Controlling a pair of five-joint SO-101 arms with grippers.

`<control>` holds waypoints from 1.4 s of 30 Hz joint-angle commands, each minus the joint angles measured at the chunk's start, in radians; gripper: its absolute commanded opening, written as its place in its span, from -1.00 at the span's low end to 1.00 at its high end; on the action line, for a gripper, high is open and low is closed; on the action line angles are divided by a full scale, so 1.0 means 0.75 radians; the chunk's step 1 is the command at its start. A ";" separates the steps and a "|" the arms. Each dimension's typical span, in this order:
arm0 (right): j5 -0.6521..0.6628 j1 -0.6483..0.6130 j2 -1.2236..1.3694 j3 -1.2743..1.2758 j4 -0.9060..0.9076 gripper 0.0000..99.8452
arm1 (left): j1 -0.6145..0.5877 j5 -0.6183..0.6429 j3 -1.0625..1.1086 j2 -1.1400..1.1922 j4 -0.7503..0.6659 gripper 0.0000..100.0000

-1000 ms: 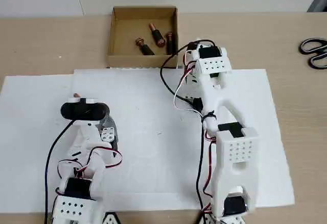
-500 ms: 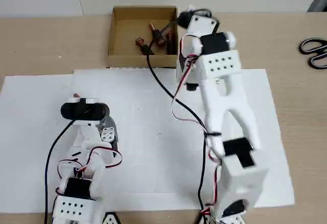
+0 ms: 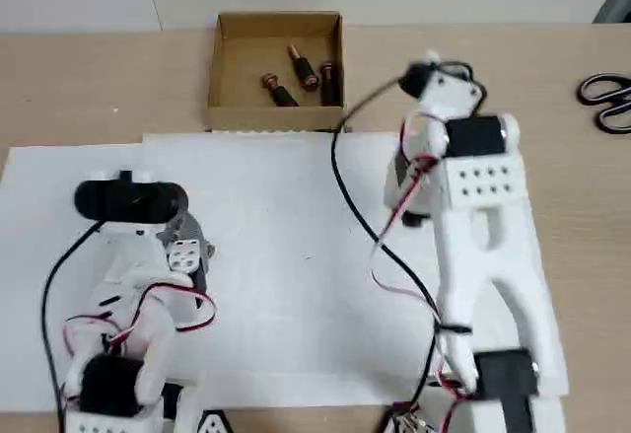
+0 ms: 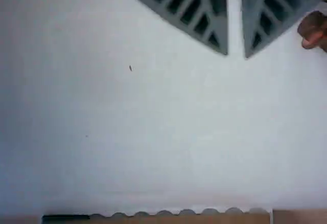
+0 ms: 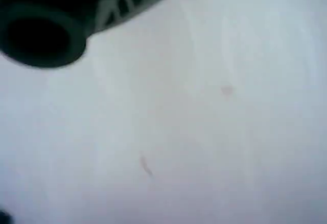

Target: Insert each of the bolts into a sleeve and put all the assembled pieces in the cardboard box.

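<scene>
The cardboard box (image 3: 223, 68) stands at the back of the table, with three dark sleeves with copper bolts (image 3: 282, 92) lying inside. My right gripper (image 3: 405, 188) hangs over the white paper, to the right of the box and nearer the front, tucked under its own arm. The right wrist view has a dark round tube shape (image 5: 41, 40) beside a grey ribbed part; I cannot tell what the tube is. My left gripper (image 4: 236, 53) is over the paper's left side, slightly open with nothing between its grey fingers (image 4: 199, 15). A small brown thing (image 4: 313, 30) lies beside them.
A large white paper sheet (image 3: 296, 255) covers the table's middle. Black scissors (image 3: 606, 101) lie at the far right edge. Loose black and red cables (image 3: 360, 221) hang from the right arm. The paper's edge and a strip of wood (image 4: 153, 218) show in the left wrist view.
The right arm went up to the box's right edge, then swung back right and down over the paper. The left arm shifted to the left. The three pieces in the box stayed put.
</scene>
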 commanded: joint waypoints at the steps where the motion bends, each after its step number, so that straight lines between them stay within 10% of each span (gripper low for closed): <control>1: -0.012 0.079 -0.191 0.127 0.001 -1.00 | -0.008 -0.065 -0.173 -0.004 0.135 -0.99; 22: -0.012 0.347 -0.950 0.859 -0.300 -1.00 | -0.012 -0.297 -1.218 1.117 0.612 -0.99; 42: -0.004 0.349 -1.255 1.027 -0.351 -1.00 | -0.139 -2.054 -1.259 1.553 0.808 -0.99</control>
